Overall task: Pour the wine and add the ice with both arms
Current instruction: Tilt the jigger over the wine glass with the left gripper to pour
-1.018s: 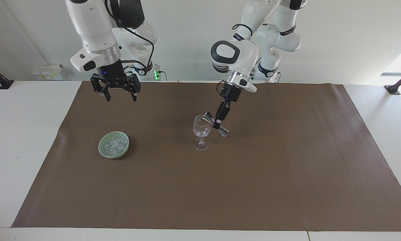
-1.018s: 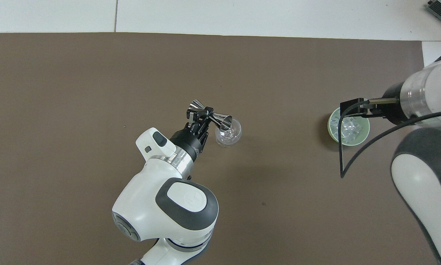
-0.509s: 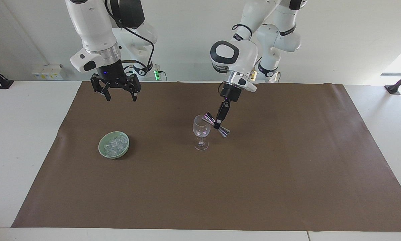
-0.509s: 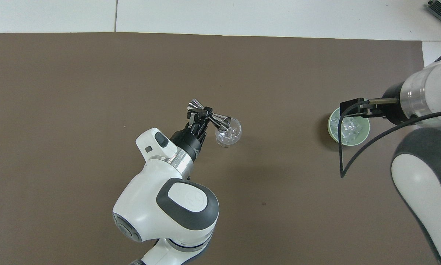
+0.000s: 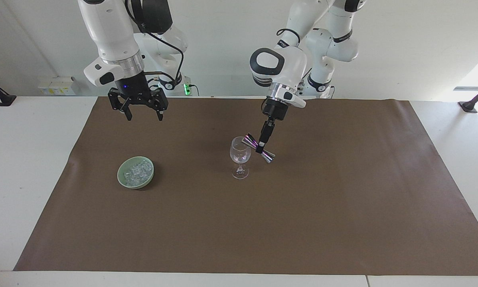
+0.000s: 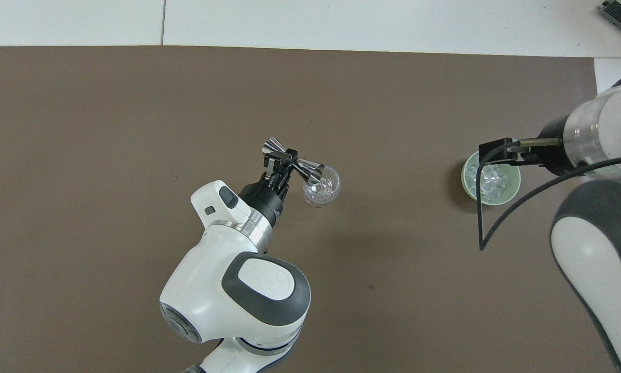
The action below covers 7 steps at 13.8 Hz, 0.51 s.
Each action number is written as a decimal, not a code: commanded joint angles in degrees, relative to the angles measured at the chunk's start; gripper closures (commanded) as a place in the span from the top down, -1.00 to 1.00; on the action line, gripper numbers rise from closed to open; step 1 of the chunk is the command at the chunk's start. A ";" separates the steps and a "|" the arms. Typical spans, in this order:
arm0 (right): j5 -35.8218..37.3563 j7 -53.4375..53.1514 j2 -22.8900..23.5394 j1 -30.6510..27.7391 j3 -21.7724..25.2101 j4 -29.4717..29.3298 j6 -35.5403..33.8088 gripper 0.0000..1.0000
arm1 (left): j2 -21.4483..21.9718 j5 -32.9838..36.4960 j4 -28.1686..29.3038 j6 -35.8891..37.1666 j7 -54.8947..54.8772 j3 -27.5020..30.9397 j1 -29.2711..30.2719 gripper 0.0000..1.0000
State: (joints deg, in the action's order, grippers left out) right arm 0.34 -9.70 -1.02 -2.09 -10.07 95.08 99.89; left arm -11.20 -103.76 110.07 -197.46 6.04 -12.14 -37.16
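Note:
A clear wine glass (image 5: pixel 239 153) (image 6: pixel 322 186) stands upright mid-mat. My left gripper (image 5: pixel 259 147) (image 6: pixel 281 161) is shut on the waist of a metal double-cone jigger (image 5: pixel 267 156) (image 6: pixel 310 170). The jigger is tipped, with one mouth at the glass's rim. I cannot make out any wine in the jigger or the glass. Ice (image 5: pixel 137 170) (image 6: pixel 493 178) is heaped in a pale green bowl (image 5: pixel 120 177) (image 6: pixel 466 187) toward the right arm's end. My right gripper (image 5: pixel 144 117) hangs open and empty, high over the mat by the bowl; from overhead it overlaps the bowl's rim.
A brown mat (image 5: pixel 303 199) covers most of the white table (image 5: pixel 23 179). Small white boxes (image 5: pixel 57 85) sit at the table's edge near the right arm's base. A black clamp (image 5: pixel 472 105) stands at the left arm's end.
The left wrist has hardly moved, and the jigger stays tipped at the glass's rim. The right arm has hardly moved.

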 commanded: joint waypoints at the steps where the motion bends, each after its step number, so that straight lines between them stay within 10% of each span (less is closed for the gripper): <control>1: 0.28 0.82 -1.00 -0.90 -0.65 1.25 0.40 1.00 | -1.55 0.84 -2.05 -2.40 -1.11 0.80 -1.94 -1.00; 7: 0.28 0.82 -1.00 -0.90 -0.56 1.25 0.40 1.00 | -1.55 1.02 -1.96 -3.02 -4.79 0.71 -2.21 -1.00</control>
State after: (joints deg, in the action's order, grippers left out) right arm 0.34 -9.70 -1.02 -2.09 -10.07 95.08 99.89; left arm -11.60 -103.52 109.75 -198.37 2.83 -12.19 -38.00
